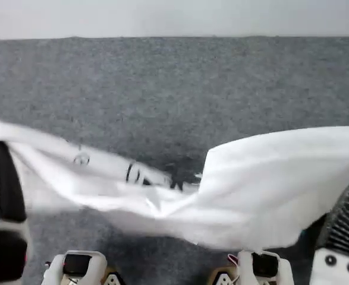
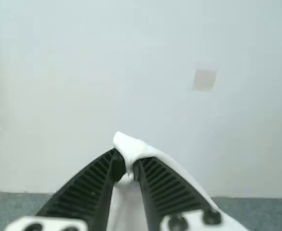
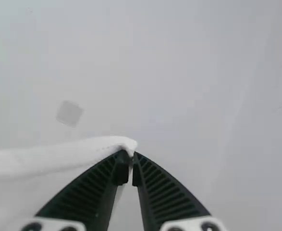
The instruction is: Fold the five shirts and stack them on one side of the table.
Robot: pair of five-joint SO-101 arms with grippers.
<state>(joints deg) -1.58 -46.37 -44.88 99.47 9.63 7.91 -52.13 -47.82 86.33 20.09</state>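
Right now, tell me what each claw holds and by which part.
The left claw and the right claw each pinch a bunched edge of one white shirt, at opposite ends; which edges cannot be told.

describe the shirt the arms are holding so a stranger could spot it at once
Start at the grey table; over its near half a shirt hangs stretched between the left gripper and the right gripper, each pinching an edge. It is white and limp against the grey surface and black ribbed fingers, with small dark marks near its middle.
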